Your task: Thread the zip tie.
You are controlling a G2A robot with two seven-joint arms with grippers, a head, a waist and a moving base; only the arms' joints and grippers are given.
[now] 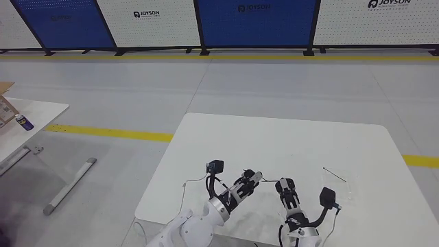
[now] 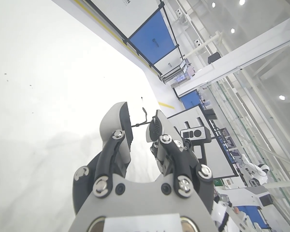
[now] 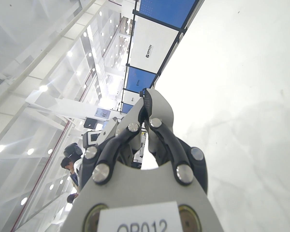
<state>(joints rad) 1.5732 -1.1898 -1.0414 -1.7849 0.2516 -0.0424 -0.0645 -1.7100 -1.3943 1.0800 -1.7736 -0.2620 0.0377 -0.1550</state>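
zip tie (image 2: 140, 124) lies crosswise in the narrow gap of the left jaws, unclamped; right jaws pinched shut on its far end, just beside, above table (image 1: 288, 137).

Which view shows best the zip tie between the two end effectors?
Left wrist view: the zip tie crosses the gap of the open left end effector and curls upward. The top view gives a faint line. The right wrist view shows its black end at the shut right end effector.

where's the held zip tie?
Top view, table's near edge: zip tie bridges both claws, pinched in the right claw, crossing the open left claw's gap.
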